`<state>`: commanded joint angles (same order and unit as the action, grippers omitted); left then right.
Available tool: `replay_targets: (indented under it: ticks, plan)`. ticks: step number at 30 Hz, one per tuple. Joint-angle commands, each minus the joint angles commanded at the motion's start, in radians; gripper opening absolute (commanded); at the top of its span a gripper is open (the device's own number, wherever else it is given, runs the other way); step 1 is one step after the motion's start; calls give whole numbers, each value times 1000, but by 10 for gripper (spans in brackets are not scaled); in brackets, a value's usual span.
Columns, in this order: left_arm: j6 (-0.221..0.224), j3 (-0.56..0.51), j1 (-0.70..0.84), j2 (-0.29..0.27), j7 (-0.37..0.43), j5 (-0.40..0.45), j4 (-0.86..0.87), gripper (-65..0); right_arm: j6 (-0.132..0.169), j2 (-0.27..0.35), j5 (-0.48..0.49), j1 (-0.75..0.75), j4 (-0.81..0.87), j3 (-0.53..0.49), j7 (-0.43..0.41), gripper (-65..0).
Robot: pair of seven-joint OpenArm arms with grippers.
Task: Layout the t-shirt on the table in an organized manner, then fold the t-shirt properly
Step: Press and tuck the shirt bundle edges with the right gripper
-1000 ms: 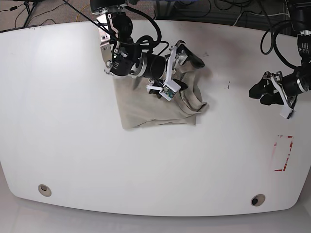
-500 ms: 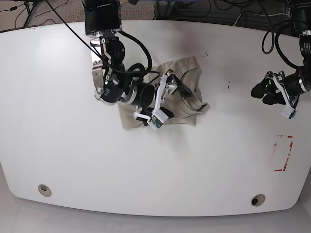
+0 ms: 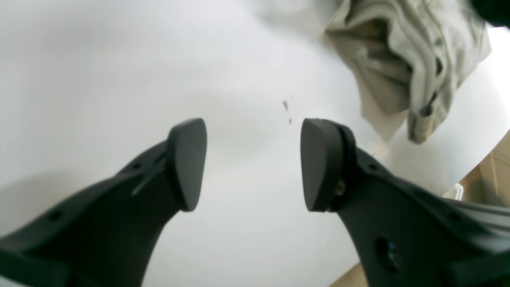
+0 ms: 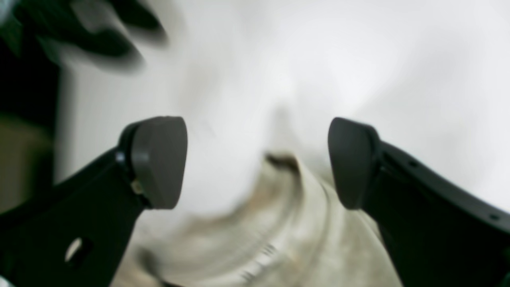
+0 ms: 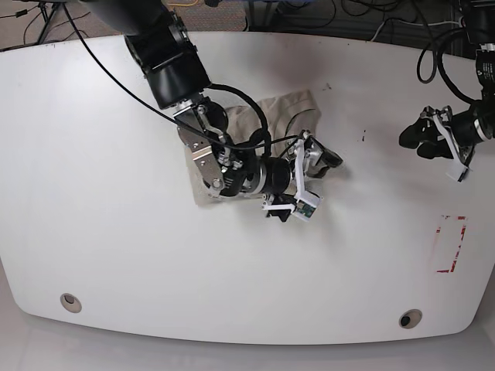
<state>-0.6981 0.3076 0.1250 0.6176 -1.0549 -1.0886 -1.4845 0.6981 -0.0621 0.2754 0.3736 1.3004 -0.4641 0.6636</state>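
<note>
The t-shirt (image 5: 288, 105) lies crumpled in a beige heap on the white table (image 5: 100, 154), mostly covered by my right arm. My right gripper (image 5: 309, 187) hovers open over the heap's lower right edge. In the right wrist view the fingers (image 4: 157, 159) stand wide apart, with blurred t-shirt (image 4: 287, 235) cloth below and a fold of it between them. My left gripper (image 5: 415, 142) is open at the far right, well away from the shirt. The left wrist view shows its fingers (image 3: 187, 163) apart over bare table (image 3: 119, 59), with the t-shirt (image 3: 406, 59) bunched ahead at upper right.
A red-outlined rectangle (image 5: 451, 244) marks the table at the right. Grey grommet holes sit at the front left (image 5: 70, 302) and front right (image 5: 410, 318). Small dark specks (image 5: 363, 137) lie between the shirt and the left gripper. Cables run behind the far edge.
My right arm has swung down and to the right across the shirt, its open gripper now past the heap's lower right edge. The left arm has barely moved.
</note>
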Motion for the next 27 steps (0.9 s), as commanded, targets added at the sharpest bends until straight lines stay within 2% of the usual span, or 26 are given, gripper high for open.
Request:
replay_targets:
  ticks: [7,9,10,13,15,16,18,19,20,23,27]
  plan:
    - [0,0,14,-2,0,0,-2,-299,0,-44,-281,0,-71,6,-55,-140]
    - [0,0,20,-2,0,0,-2,-299,0,-49,-327,-2,-71,9,-55,-166]
    - [0,0,21,-3,0,0,-2,-299,0,-49,-353,-3,-71,9,-55,-200]
    - [0,0,21,-3,2,0,2,-299,0,-49,-376,-3,-71,9,-55,-293]
    - [0,0,23,-3,2,0,3,-299,0,-49,-381,-3,-71,11,-55,-401]
    - [0,0,25,-5,2,0,3,-299,0,-49,-381,-3,-71,11,-55,-425]
    - [0,0,32,-5,2,0,2,-299,0,-49,-382,-3,-71,17,-55,-528]
    - [0,0,34,-5,3,0,2,-299,0,-49,-382,-3,-71,18,-55,-547]
    - [0,0,34,-5,3,0,2,-299,0,-49,-382,-3,-71,23,-55,-599]
    - [0,0,32,-5,3,0,2,-299,0,-49,-381,-5,-64,23,-54,-645]
    - [0,0,31,-5,3,0,2,-299,0,-48,-384,-32,-9,23,-52,-644]
